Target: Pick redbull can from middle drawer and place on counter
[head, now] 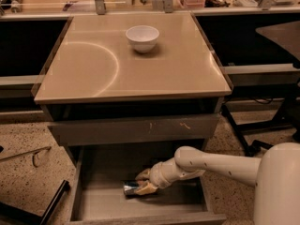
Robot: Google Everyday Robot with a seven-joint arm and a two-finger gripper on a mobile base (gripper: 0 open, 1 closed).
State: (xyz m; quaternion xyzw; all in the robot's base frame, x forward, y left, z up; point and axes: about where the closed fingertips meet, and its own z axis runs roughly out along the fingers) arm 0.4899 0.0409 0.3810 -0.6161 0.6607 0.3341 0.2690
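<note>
Your robot's smooth, cream-coloured arm [213,164] reached in from the right, low into the open middle drawer [105,206]. The drawer was a wide grey wooden box with thin side walls and a flat, plain floor. Your pincer [143,183] sat down on that floor near the drawer's centre, right at the redbull can [131,188]. The can was slim, shiny metal in silver and blue, and it lay on its side on the drawer floor. Its right end was covered by the pincer and its left end pointed away from the arm. Whether the pincer was clamped on the can or only set against it could not be told.

Above the drawer ran a closed grey drawer front [117,130] with small pale scratches. Over that was the desk [89,74], a large square top, glossy beige, with a thin wooden rim. A round white bowl [142,38] stood alone toward the desk's back edge. The floor [21,177] beside the cabinet was speckled stone.
</note>
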